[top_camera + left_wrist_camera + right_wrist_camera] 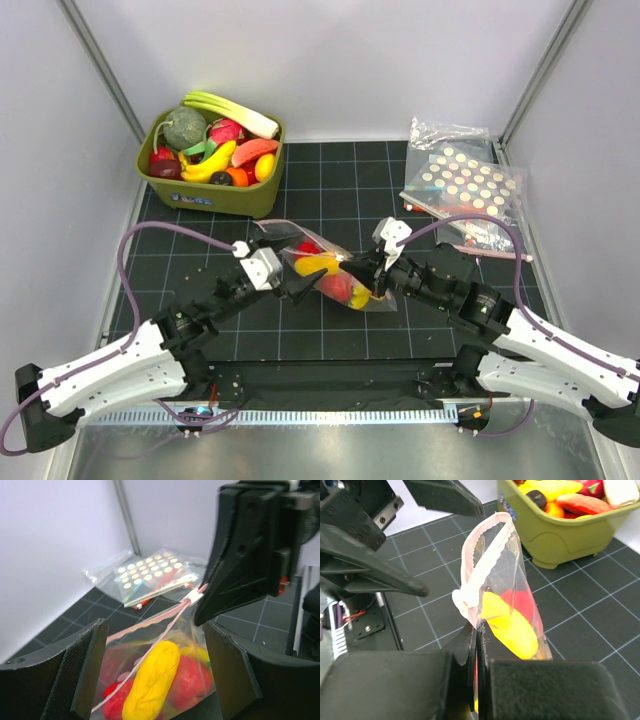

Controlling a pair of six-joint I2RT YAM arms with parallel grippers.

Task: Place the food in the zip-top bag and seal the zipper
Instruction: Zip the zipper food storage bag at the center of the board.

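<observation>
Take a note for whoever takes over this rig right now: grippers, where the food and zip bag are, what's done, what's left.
Left gripper: open, a finger on each side of the bag, not gripping.
Right gripper: shut on the bag at its zipper edge.
Things: the bag is mid-table between the arms, with yellow and red pieces inside. The green bin at far left holds other toy food.
Done: food is in the bag.
Left: the zipper gapes at one end, so it probably needs closing along its full width.
</observation>
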